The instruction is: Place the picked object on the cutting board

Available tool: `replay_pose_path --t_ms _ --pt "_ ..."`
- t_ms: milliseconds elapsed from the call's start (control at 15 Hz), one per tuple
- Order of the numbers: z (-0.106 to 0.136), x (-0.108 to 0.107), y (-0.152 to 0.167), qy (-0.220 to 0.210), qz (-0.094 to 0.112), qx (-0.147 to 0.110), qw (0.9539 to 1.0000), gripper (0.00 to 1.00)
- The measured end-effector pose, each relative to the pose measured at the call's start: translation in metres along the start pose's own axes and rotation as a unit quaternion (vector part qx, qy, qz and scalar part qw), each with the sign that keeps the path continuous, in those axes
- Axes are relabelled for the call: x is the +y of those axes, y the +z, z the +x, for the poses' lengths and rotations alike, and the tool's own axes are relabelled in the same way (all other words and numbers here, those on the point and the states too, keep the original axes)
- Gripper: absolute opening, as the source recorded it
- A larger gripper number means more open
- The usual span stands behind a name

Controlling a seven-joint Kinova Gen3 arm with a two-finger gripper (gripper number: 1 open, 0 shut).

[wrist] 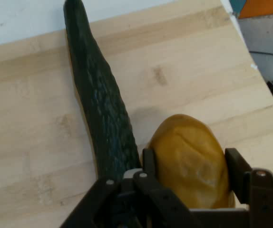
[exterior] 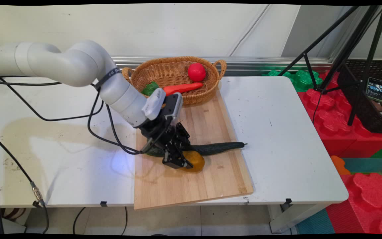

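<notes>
My black gripper is low over the wooden cutting board, shut on a yellow-brown potato that rests on the board. In the hand view the two fingers press against both sides of the potato. A long dark green cucumber lies on the board right behind the potato, touching or nearly touching it. It runs up the hand view as the cucumber just left of my left finger, and the gripper's linkage hides its near end.
A wicker basket stands at the board's far end, holding a red tomato, an orange carrot and a green vegetable. Black cables hang from the arm over the table's left half. Tripod legs and red foam blocks stand to the right.
</notes>
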Motion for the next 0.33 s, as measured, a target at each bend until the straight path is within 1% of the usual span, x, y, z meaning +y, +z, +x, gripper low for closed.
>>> replay_pose_path --t_ms 133,200,333 --pt "-0.0014 0.0013 0.0069 -0.002 0.003 -0.004 1.0 0.0" --pt "-0.0015 0.0015 0.0097 -0.003 0.005 -0.004 1.0 1.0" --pt "-0.0007 0.0012 0.0131 -0.004 0.01 -0.004 0.9999 1.0"
